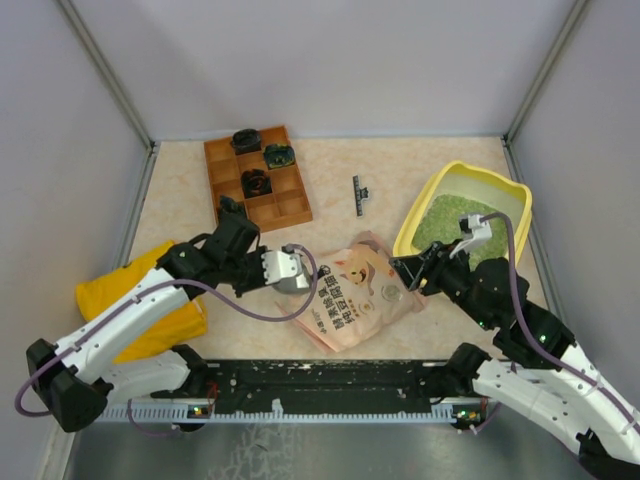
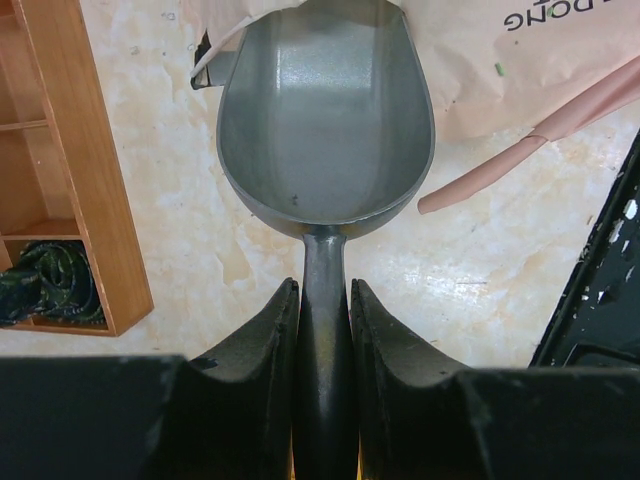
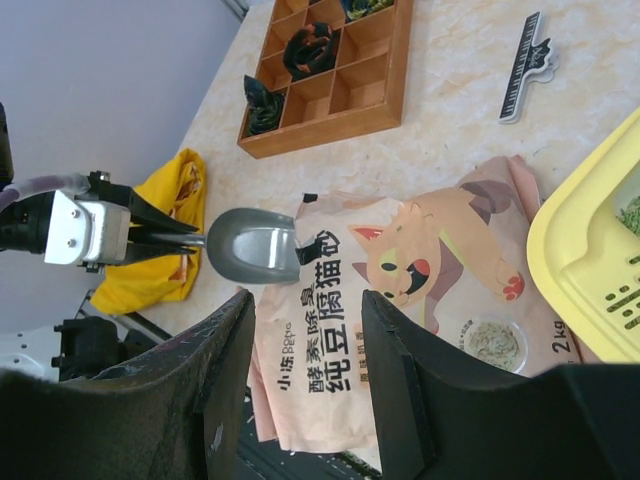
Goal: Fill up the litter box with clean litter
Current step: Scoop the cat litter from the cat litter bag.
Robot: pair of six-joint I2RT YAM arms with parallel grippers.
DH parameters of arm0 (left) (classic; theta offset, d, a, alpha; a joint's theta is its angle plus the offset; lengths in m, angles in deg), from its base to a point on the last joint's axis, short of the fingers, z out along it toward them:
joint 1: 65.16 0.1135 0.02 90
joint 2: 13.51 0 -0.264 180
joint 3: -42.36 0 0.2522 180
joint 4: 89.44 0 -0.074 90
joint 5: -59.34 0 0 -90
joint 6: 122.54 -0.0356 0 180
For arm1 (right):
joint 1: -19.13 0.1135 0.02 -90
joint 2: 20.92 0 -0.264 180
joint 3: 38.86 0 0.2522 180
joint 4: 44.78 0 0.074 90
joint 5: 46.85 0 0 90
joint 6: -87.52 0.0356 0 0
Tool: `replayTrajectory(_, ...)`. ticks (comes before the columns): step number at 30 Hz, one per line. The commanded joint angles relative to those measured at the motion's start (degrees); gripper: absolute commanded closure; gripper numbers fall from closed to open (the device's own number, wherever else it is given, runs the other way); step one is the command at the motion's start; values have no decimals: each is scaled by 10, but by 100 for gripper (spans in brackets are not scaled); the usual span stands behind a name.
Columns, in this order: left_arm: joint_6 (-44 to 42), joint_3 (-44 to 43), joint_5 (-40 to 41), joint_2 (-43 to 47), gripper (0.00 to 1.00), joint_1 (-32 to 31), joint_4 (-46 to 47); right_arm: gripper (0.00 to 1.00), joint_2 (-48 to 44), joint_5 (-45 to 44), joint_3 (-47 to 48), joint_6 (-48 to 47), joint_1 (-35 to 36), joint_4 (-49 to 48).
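The yellow litter box [image 1: 516,193] stands at the back right with green clean litter [image 1: 447,220] spread inside; its rim [image 3: 575,250] and a strip of litter [image 3: 632,212] show in the right wrist view. My left gripper [image 2: 325,296] is shut on the handle of a grey scoop [image 2: 325,110], whose bowl is empty and lies at the left edge of the pink pouch [image 1: 355,292]. My right gripper [image 3: 305,312] is open over the pouch [image 3: 400,290], nothing between its fingers. From above it [image 1: 404,271] sits between the pouch and the litter box.
A brown wooden compartment tray [image 1: 258,178] with dark items stands at the back left. A black clip [image 1: 359,194] lies at mid-back. A yellow cloth bag [image 1: 110,290] lies under my left arm. The black rail [image 1: 330,385] runs along the near edge.
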Motion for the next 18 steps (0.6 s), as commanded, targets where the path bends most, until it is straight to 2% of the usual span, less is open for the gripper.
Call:
replayTrajectory(1, -29, 14, -36, -6, 100, 3, 52, 53, -6, -2, 2, 12, -3, -15)
replayTrajectory(18, -33, 32, -73, -39, 100, 3, 103, 53, -3, 3, -2, 18, -3, -25)
